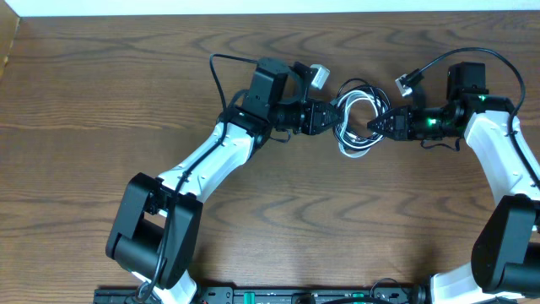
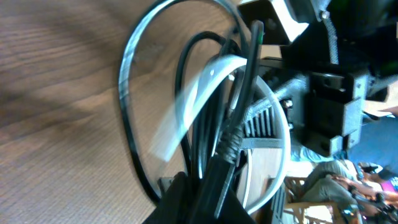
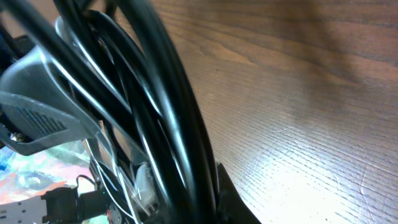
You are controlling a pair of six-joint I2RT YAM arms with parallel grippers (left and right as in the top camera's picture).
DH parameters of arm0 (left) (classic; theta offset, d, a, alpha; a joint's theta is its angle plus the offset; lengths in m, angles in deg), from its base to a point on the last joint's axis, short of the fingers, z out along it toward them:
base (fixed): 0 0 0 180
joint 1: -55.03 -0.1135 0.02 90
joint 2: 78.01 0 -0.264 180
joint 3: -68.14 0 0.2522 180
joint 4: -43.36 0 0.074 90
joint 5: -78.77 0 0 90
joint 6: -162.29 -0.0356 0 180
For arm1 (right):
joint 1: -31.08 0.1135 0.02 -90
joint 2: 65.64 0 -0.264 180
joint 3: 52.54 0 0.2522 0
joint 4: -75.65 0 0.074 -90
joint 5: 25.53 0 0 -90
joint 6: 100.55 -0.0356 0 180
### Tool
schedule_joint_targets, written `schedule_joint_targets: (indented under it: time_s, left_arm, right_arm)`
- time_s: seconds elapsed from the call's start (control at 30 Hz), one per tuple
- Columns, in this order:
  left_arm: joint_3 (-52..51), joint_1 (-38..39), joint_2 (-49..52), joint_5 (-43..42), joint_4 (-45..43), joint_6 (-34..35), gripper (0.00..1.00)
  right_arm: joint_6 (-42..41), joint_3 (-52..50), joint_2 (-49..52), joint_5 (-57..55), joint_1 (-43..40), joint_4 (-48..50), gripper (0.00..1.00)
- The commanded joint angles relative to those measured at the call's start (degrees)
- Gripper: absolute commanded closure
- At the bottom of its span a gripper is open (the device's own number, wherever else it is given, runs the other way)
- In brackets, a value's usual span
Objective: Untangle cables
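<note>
Two cables point(image 1: 353, 150) — brown wood-grain table point(image 1: 84, 110)

Looks like a robotics lab to me: left arm point(image 1: 202, 159) and right arm point(image 1: 506, 165) on a wood-grain worktop point(image 1: 84, 127), people point(image 2: 339, 183) seated behind.

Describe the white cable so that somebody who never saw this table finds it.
On the wooden table, look where the left gripper and right gripper nearly meet. Between them lies a small coil of cords. The white cable is its pale strand, wound with the dark black cable.
</note>
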Motion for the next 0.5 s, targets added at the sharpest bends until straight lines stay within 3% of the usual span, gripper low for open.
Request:
schedule_joint_targets:
  time_s: [0.0, 0.17, 0.33, 0.37, 0.47]
  left_arm:
    - [-0.2, 1.0, 0.0, 0.7, -0.1, -0.7, 0.93]
    - [-0.2, -0.8, -0.3, -0.4, -0.1, -0.7, 0.93]
    - [-0.2, -3.0, -2.6, -4.3, -0.5, -0.5, 0.93]
    - [-0.2, -3.1, -3.4, -4.5, -0.5, -0.5, 0.93]
    - [-0.2, -3.1, -4.7, -4.9, -0.4, -0.5, 0.92]
  right_arm:
    - [1.0, 0.1, 0.1, 4.3, 0.6, 0.2, 0.99]
    - [1.0, 0.1, 0.1, -1.2, 0.6, -0.6, 0.99]
    - [-4.9, 0.1, 0.1, -15.4, 0.6, -2.2, 0.98]
    - [-5.7, 0.1, 0.1, -16.7, 0.6, -2.4, 0.70]
    - [-8.5, 0.1, 0.1, -19.3, 0.6, -2.6, 0.31]
